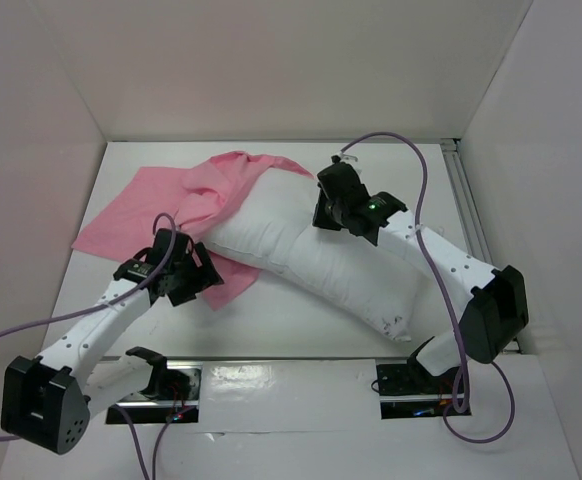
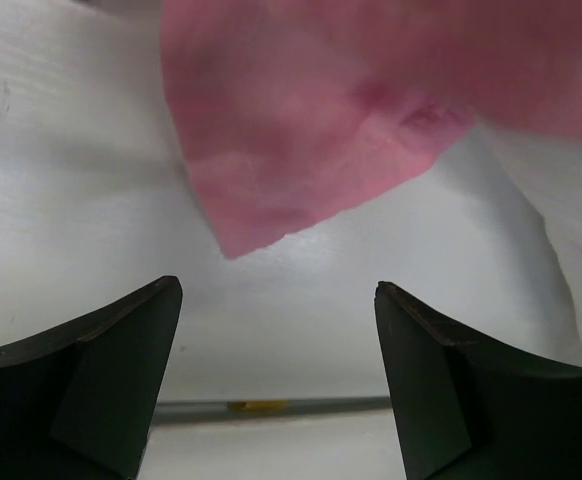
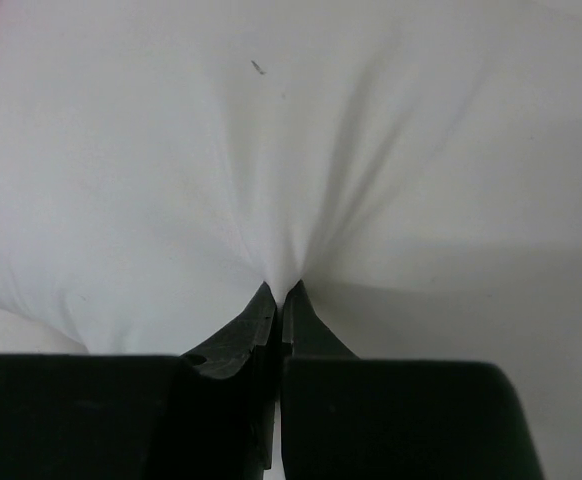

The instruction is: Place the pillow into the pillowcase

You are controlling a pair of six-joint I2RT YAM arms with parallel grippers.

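Note:
The white pillow [image 1: 316,255] lies diagonally across the middle of the table, its far end tucked a little way into the pink pillowcase [image 1: 161,205]. My right gripper [image 1: 323,215] is shut on a pinch of the pillow's fabric [image 3: 271,180] on its top face, with creases running out from the fingertips [image 3: 296,300]. Beside the near corner of the pillowcase [image 2: 321,120] my left gripper [image 1: 208,277] is open and holds nothing. In the left wrist view that pink corner hangs beyond the fingers [image 2: 121,350], apart from them.
White walls enclose the table on three sides. An aluminium rail [image 1: 471,215] runs along the right edge. Purple cables [image 1: 426,230] loop over both arms. The arm mounts [image 1: 291,385] sit along the near edge.

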